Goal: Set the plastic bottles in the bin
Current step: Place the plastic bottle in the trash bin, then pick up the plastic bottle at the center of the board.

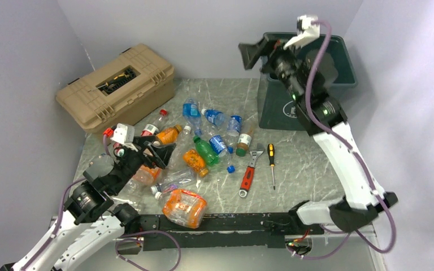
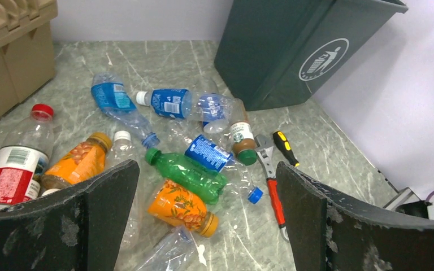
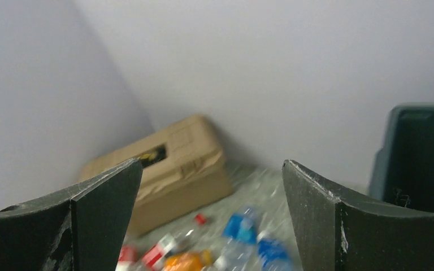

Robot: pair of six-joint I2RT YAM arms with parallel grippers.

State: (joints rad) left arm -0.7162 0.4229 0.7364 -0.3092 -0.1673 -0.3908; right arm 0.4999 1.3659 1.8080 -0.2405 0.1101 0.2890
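Right tool (image 1: 252, 52): released, jaws wide and empty, raised by the left rim of the bin (image 1: 276, 107).
Left tool (image 1: 157, 151): released, empty, raised over the pile's near-left edge.
Plastic bottles (image 1: 206, 151): a dozen or more lie scattered on the tabletop (image 1: 316, 169), left of the bin.
Bin contents: mostly hidden by the arm; cannot tell.
Progress: judged early, since most bottles remain to be moved.
Not for the bin: wrench (image 1: 247, 176), screwdriver (image 1: 272, 164).

Tabletop contents: roughly a dozen plastic bottles (image 1: 206, 149), exact count uncertain where crushed ones overlap; one green bin (image 1: 274, 106); one tan toolbox (image 1: 118, 84); one red-handled wrench (image 1: 247, 176); one screwdriver (image 1: 271, 161).
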